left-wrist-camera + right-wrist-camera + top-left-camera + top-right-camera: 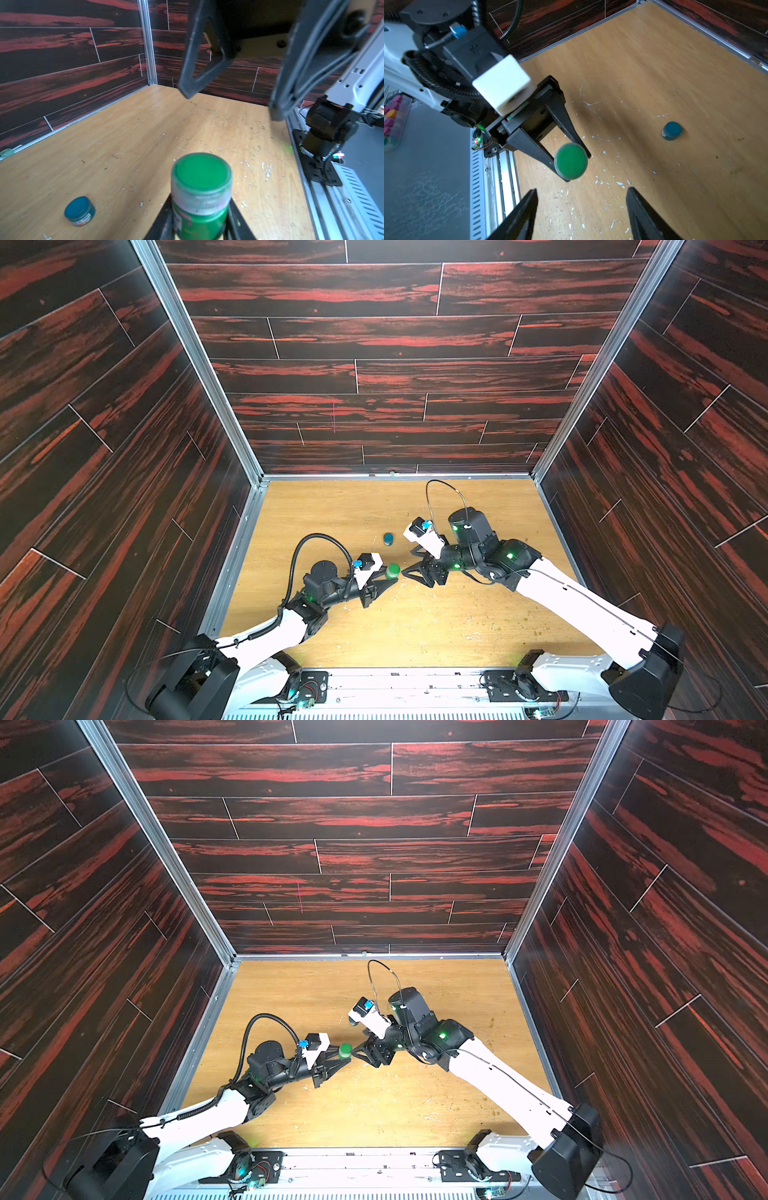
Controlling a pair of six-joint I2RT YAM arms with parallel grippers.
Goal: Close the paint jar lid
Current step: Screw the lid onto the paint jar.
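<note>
Left gripper (389, 578) clamped on the small green plastic paint jar (199, 216), round green lid (202, 172) seated on it, over the light wooden bench (415, 635). My right gripper (582, 189) stands apart, empty, just beside the jar.

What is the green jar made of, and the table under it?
The green jar looks like see-through plastic filled with green paint: its lid has a cloudy, clear rim with a soft shine. The table looks like light wood or a wood-look board: it shows grain lines, a dull finish and white flecks. Real wood or printed sheet, I cannot tell.
</note>
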